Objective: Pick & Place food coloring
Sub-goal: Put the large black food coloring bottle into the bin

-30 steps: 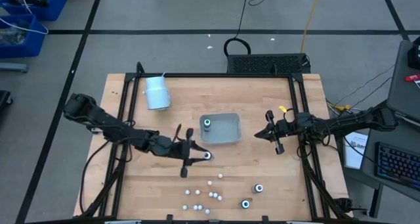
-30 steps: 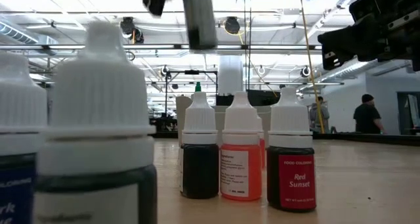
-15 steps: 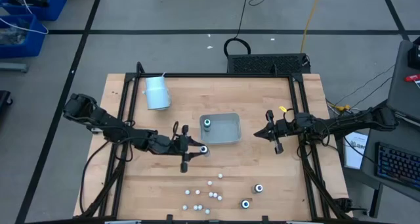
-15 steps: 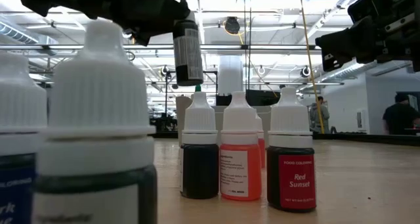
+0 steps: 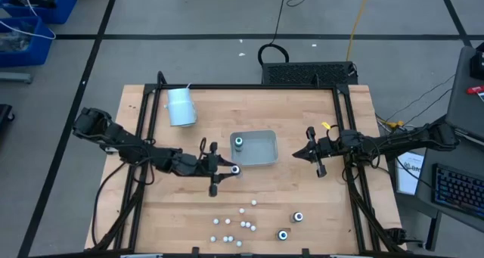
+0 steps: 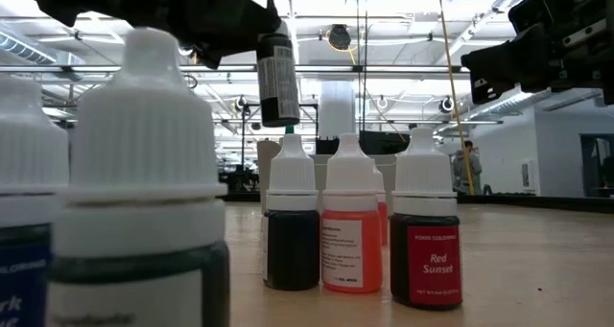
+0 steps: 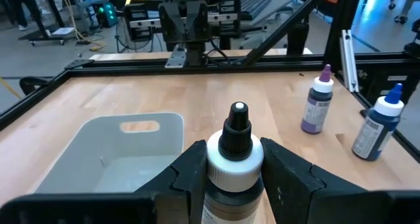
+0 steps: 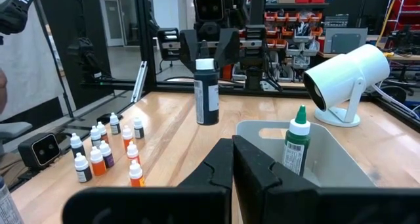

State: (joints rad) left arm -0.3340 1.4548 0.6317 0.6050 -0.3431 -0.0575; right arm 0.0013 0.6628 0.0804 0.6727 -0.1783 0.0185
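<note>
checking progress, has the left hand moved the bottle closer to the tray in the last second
Yes. In the high view the left hand has carried the bottle up the table toward the tray; it now hangs just off the tray's near left corner, clear of the table.

One label read clearly in the low view: the dark red bottle [image 6: 425,236] on the right of the standing trio carried "FOOD COLORING" in small print and "Red Sunset" below it. The orange bottle [image 6: 352,229] beside it had fine print too small to read. At the near left edge, a blue-labelled bottle [image 6: 21,260] showed cut-off letters, "COLORING" and "rk".
</note>
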